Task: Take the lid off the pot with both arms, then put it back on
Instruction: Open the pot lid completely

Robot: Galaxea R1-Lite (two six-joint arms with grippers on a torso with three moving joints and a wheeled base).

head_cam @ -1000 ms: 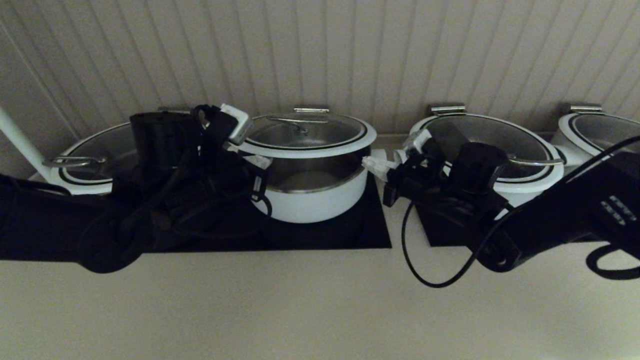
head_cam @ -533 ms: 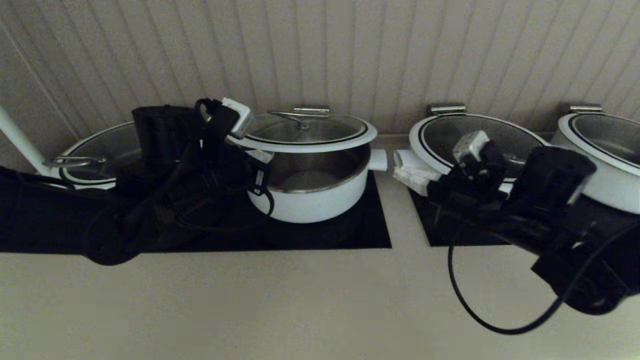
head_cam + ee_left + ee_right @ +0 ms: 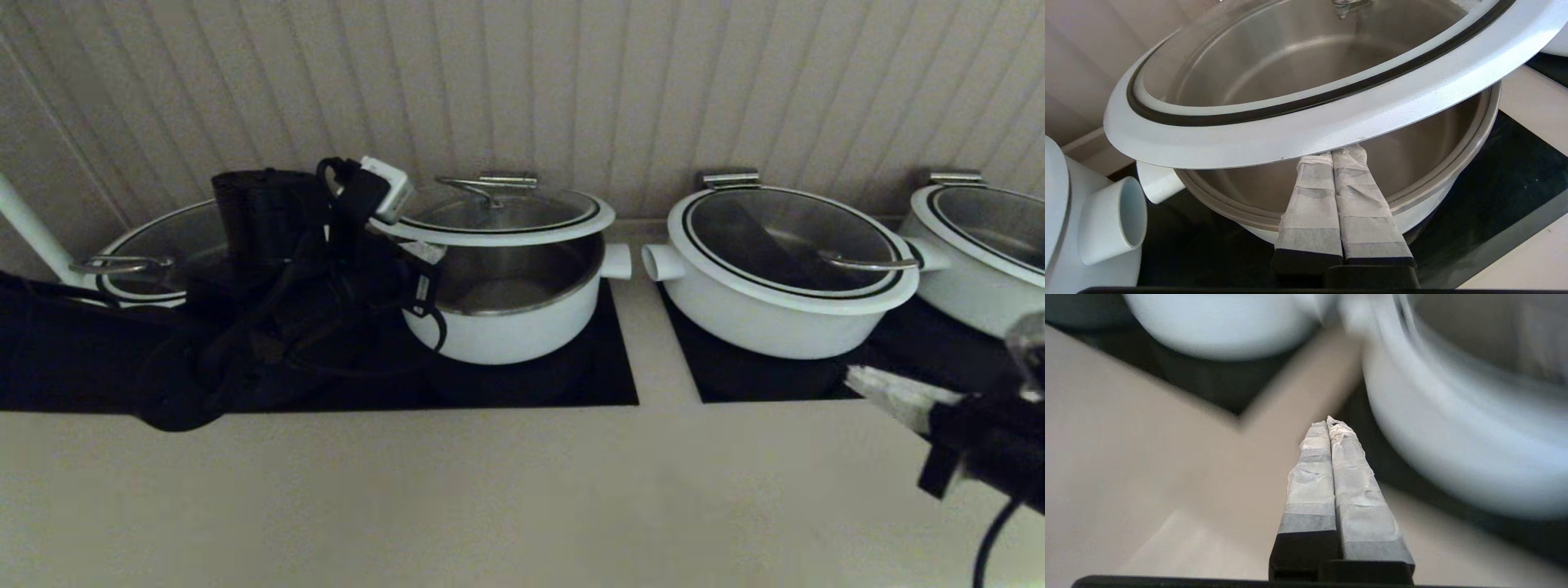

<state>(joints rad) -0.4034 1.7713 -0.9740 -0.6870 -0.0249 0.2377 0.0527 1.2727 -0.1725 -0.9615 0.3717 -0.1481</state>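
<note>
Resting tilted over the white pot [image 3: 510,322], the glass lid [image 3: 500,214] has a broad white rim with a thin black ring inside it and a slim metal handle on top. At the front its rim is raised, leaving a gap through which the pot's steel interior shows; at the back the rim sits at or close to the pot's edge. The pot stands on a black hob panel [image 3: 604,384] set into the pale worktop [image 3: 490,498], close to the ribbed wall.

The left gripper [image 3: 1331,157] is at the raised side of the lid. Its two taped fingers [image 3: 1310,204] are pressed together with no gap between them, and their tips reach up under the white rim, touching its underside or nearly so; they pinch nothing. They extend across the pot's edge, over the steel interior.

The right gripper [image 3: 1327,422] is well apart from the lid, low at the right edge of the head view, over the worktop in front of the neighbouring covered pot [image 3: 780,269]. Its taped fingers [image 3: 1353,490] are likewise closed flat against each other and hold nothing.

Another lidded pot [image 3: 976,245] stands at the far right, and a further one [image 3: 143,257] sits behind the left arm.
</note>
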